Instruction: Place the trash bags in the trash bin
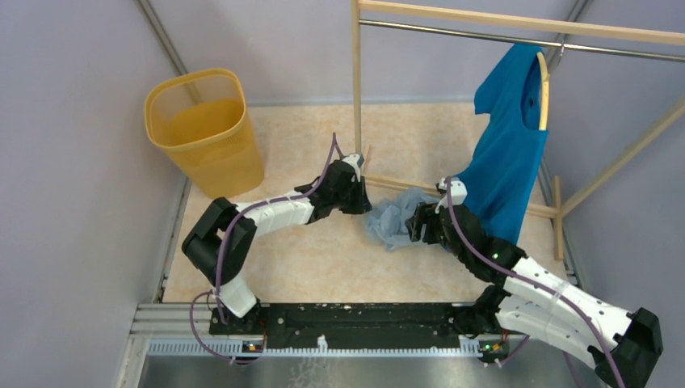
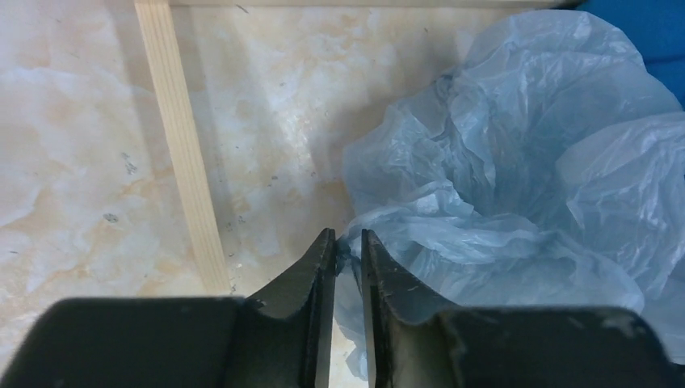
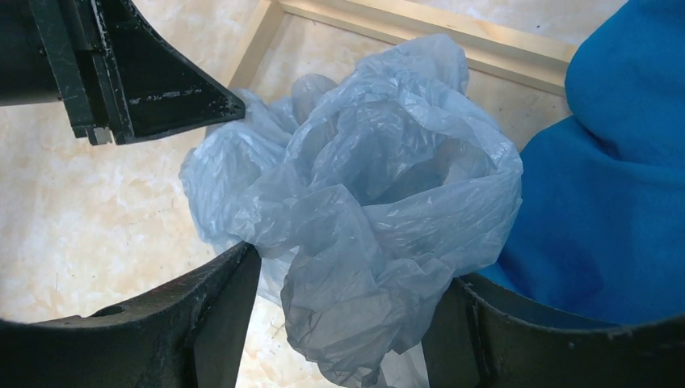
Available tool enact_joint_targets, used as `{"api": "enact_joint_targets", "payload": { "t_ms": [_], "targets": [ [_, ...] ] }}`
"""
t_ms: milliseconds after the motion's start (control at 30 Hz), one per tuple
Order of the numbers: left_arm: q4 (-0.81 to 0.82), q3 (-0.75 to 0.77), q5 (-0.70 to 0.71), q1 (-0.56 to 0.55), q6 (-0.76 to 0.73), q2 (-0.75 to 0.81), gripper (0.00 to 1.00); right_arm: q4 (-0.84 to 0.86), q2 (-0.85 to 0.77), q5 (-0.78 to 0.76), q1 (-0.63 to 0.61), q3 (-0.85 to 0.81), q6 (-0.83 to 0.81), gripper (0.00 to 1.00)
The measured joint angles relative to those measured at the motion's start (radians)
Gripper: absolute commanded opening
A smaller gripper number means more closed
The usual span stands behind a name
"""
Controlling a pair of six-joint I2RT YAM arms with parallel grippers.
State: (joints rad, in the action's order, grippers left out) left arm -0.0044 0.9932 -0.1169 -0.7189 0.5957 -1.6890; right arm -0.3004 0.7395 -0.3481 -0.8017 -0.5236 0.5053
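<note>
Left pincer (image 2: 349, 242) pinched an edge of the trash bags (image 2: 517, 162); right pincer (image 3: 347, 279) gaped wide astride the heap; both arms stretched low over the desk (image 1: 323, 267).

Bright, even, diffuse light; shadows soft and faint; all views sharp.

Seen from above, the right arm (image 1: 485, 250) hides part of the trash bag (image 1: 393, 220) and blue shirt (image 1: 509, 153).
</note>
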Motion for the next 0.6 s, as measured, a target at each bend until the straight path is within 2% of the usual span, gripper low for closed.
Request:
{"api": "enact_joint_targets", "payload": {
  "t_ms": [67, 100, 267, 333, 433, 600],
  "targets": [
    [0.000, 0.000, 0.021, -0.001, -0.010, 0.000, 0.03, -0.001, 0.000, 0.000, 0.000, 0.000, 0.000, 0.67],
    [-0.006, 0.001, 0.034, 0.000, -0.016, 0.001, 0.00, -0.002, 0.000, 0.000, 0.000, 0.000, -0.001, 0.67],
    [-0.108, 0.003, 0.124, 0.000, -0.071, 0.074, 0.00, -0.022, -0.003, 0.002, 0.000, -0.003, -0.008, 0.75],
    [-0.148, -0.004, 0.167, 0.001, -0.091, 0.155, 0.00, -0.041, -0.009, 0.002, 0.000, -0.011, -0.012, 0.78],
    [-0.188, -0.055, 0.256, 0.001, -0.113, 0.355, 0.00, -0.052, -0.019, 0.003, 0.000, -0.031, -0.021, 0.81],
    [-0.200, -0.208, 0.320, 0.004, -0.123, 0.637, 0.00, -0.048, -0.008, 0.023, 0.000, -0.065, -0.032, 0.85]
  ]
}}
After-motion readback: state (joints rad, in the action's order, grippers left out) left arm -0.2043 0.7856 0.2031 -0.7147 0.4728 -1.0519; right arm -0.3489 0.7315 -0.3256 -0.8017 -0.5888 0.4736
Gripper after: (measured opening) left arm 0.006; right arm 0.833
